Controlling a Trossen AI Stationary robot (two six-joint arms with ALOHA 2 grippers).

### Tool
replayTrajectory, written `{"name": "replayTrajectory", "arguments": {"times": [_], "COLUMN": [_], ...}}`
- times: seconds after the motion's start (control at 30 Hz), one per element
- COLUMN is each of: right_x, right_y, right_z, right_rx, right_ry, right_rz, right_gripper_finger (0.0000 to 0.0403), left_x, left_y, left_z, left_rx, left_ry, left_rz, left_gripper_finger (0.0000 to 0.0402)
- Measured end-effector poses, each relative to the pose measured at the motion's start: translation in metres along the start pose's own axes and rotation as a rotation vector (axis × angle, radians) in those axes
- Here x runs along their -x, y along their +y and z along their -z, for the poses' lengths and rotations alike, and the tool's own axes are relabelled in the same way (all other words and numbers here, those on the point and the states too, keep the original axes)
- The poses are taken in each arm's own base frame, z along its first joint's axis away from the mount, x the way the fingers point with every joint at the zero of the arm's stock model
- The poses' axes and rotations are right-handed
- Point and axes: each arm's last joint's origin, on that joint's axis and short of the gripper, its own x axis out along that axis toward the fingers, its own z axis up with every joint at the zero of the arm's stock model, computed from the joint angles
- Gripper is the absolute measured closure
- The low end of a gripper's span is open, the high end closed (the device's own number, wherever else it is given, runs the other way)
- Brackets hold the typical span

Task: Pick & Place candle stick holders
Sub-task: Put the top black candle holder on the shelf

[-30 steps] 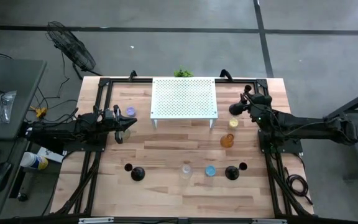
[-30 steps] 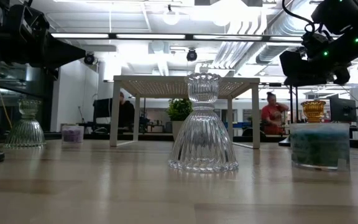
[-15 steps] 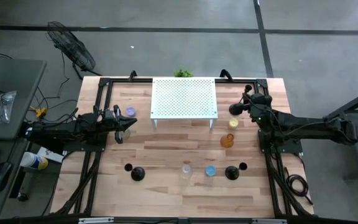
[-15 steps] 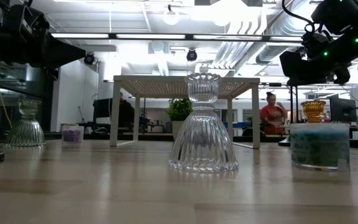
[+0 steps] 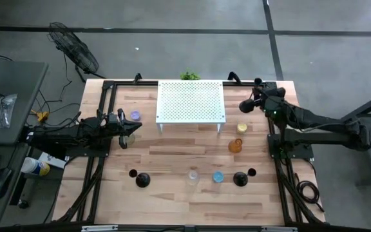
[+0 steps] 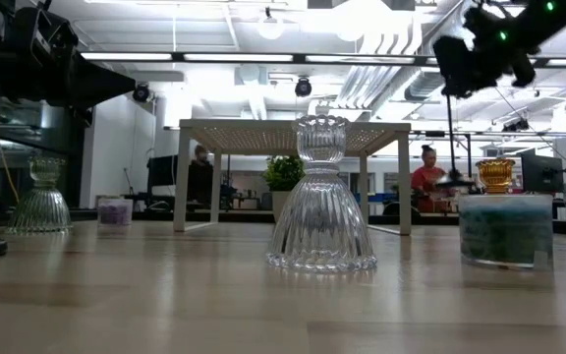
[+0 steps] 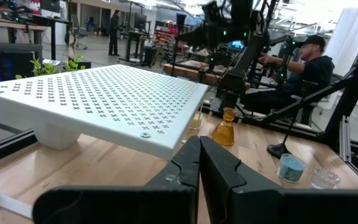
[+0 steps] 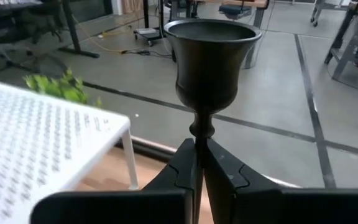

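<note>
Item: wooden worktop [image 5: 172, 161] carrying a white perforated shelf [image 5: 191, 101] at the middle of its far edge. Right gripper [image 8: 199, 163], above the far right corner beside the shelf, has its fingers clamped on the thin stem of a black candlestick [image 8: 211, 59], cup upward, lifted clear of the wood; the low view shows its round base hanging free in the air. Left gripper [image 7: 199, 163], fingers pressed together and holding nothing, waits near the left edge, level with the shelf's front legs. Remaining candlesticks: one [image 5: 142, 180] toward the near left, one [image 5: 240, 178] toward the near right, both standing. Votive cups: purple [image 5: 135, 116] just beside the left gripper; yellow [image 5: 241, 128] to the right of the shelf's front right leg, and orange [image 5: 236, 145] in front of the yellow; clear [image 5: 192, 176] and blue [image 5: 218, 176] near the middle of the near edge, between the two standing candlesticks. Hazards, judged: the grip sits on a narrow stem, so the heavy base could swing or slip during travel; a low carry toward the shelf risks striking its edge, and a tilted set-down could topple the piece.
</note>
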Motion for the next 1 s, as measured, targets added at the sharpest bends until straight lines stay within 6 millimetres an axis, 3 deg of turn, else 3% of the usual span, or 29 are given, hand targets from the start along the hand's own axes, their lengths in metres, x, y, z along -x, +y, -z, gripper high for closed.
{"name": "replayTrajectory", "arguments": {"times": [0.3,0.53,1.0], "right_x": [-0.007,-0.019,-0.071], "right_y": [0.027,0.044,0.09], "right_z": [-0.066,-0.11,-0.129], "right_rx": [0.126,0.075,0.11], "right_ry": [-0.051,-0.105,-0.111], "right_rz": [-0.065,-0.167,-0.36], "right_gripper_finger": [0.0397,0.0397,0.0398], "left_x": [0.0,0.0,0.0], "left_y": [0.0,0.0,0.0], "left_z": [0.0,0.0,0.0], "left_rx": [0.0,0.0,0.0], "left_ry": [0.0,0.0,0.0], "left_rz": [0.0,0.0,-0.001], "left_gripper_finger": [0.0398,0.0398,0.0398]}}
